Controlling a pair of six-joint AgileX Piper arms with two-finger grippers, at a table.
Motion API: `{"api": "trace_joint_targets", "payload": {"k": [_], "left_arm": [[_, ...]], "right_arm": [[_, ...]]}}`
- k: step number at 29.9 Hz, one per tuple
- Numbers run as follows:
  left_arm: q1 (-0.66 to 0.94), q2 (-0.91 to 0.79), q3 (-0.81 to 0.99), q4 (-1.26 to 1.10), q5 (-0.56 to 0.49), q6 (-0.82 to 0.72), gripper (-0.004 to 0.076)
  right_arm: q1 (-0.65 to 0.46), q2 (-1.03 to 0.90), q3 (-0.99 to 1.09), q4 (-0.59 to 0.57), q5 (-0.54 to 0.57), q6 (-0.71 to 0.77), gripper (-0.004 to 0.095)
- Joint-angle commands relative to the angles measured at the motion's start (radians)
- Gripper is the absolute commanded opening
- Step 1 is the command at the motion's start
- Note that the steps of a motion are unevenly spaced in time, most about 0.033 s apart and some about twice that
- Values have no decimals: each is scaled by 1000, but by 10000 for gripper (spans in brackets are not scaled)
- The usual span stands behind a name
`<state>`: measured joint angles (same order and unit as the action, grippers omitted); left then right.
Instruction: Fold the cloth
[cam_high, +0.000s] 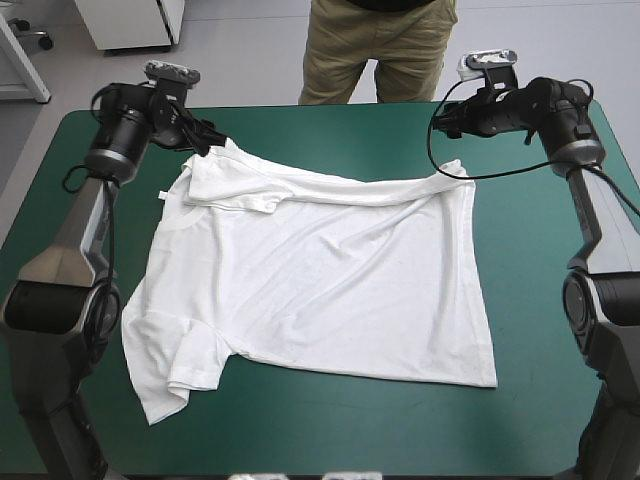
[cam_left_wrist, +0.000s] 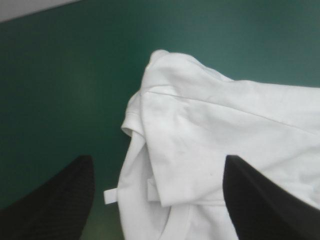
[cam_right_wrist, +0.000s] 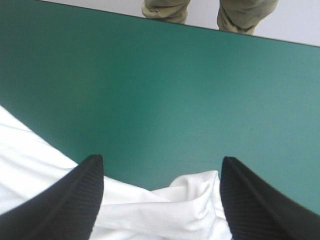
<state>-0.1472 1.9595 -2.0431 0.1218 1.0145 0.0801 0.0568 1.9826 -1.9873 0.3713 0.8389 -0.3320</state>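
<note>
on the middle of the teal-green cover (cam_high: 540, 250) we have the t-shirt (cam_high: 330, 280) spread nearly flat, collar toward the left, hem toward the right. our left gripper (cam_left_wrist: 159, 159) stands wide open and empty over the doubled-over far-left corner; our right gripper (cam_right_wrist: 161, 158), still open but closing, and empty, hangs over the bunched far-right corner. each arm is nearest its own corner, with cloth between its jaws.

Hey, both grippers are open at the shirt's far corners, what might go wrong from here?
The T-shirt is doubled over at the left gripper, so it may pinch only the top layer.
The corner at the right gripper is a small bunched lump and might slip out.
The near-left sleeve is crumpled; folding could trap that wrinkle.
</note>
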Motion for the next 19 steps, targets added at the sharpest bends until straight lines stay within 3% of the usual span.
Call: {"api": "trace_joint_targets", "payload": {"k": [1, 10, 15, 19], "left_arm": [[0, -167, -28, 13, 25, -8, 501], [0, -372, 51, 11, 274, -8, 496], [0, -593, 380, 30, 192, -73, 496], [0, -764, 670, 34, 111, -154, 496]], "right_arm": [[-10, -141, -50, 9, 17, 0, 590], [-10, -383, -50, -48, 159, 36, 532], [-10, -523, -50, -131, 220, 77, 532], [-10, -584, -48, -130, 291, 82, 532]]}}
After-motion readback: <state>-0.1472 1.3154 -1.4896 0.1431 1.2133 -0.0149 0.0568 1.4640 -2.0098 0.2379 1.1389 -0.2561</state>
